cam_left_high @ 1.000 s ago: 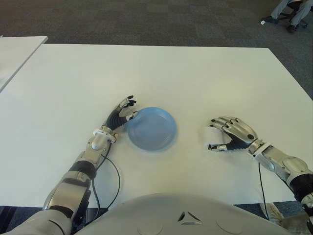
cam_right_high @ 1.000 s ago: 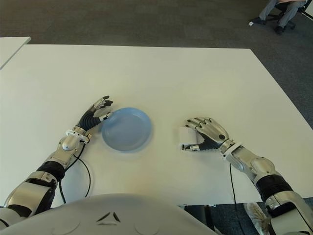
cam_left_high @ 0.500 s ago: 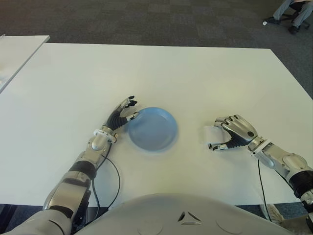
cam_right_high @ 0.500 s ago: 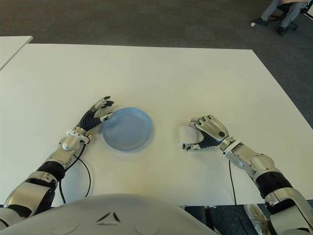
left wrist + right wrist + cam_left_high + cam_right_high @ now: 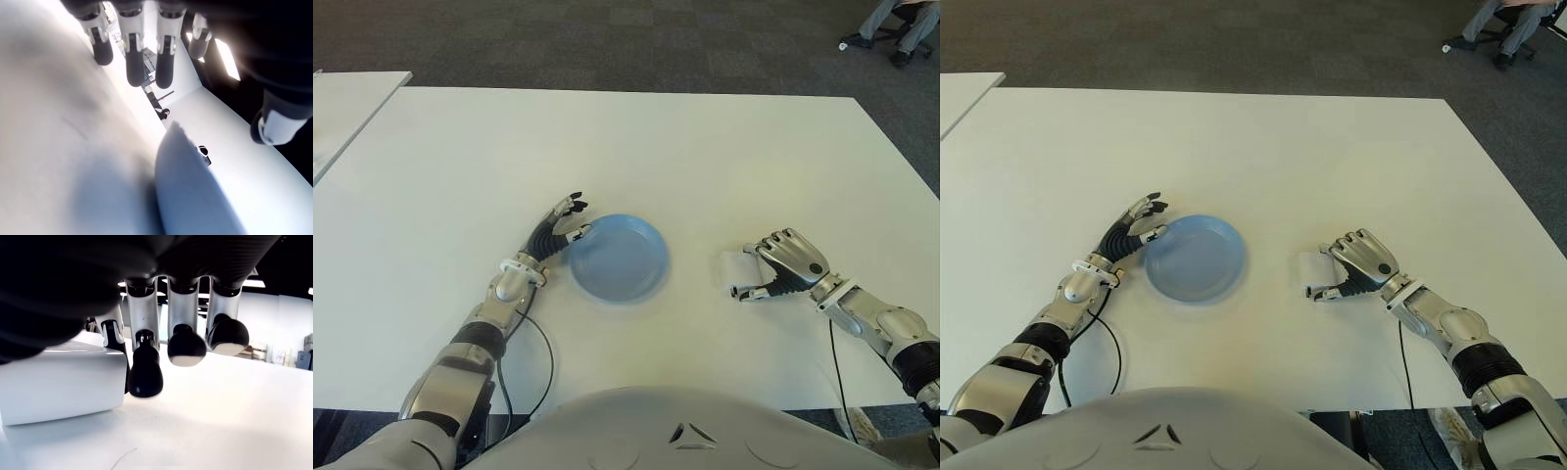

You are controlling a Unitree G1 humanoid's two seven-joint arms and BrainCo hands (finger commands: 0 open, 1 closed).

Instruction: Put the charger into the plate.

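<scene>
1. The charger (image 5: 1312,266), a small white block, sits on the white table (image 5: 1332,157) at about three o'clock from the blue plate (image 5: 1194,258), clearly apart from its rim.
2. My right hand (image 5: 1356,266) is right there beside the charger, on its three o'clock side, palm down and arched over the tabletop.
3. Up close in my right wrist view, the charger (image 5: 61,382) stands flat on the table with my fingers (image 5: 145,372) curled down next to it; one dark fingertip hangs just at its side face, and I cannot tell whether it touches.
4. My thumb points in toward the charger's near edge, but nothing is clamped: the block lies on the table, not lifted, and my right fingers are half-curled and holding nothing.
5. My left hand (image 5: 558,227) shows at the plate's nine o'clock, fingertips up by the rim around ten o'clock.
6. My left wrist view shows those fingers (image 5: 133,54) loosely extended and spread, gripping nothing, with the plate (image 5: 190,191) edge rising just beside them.
7. A black cable (image 5: 544,354) loops across the table at about six o'clock from my left forearm.
</scene>
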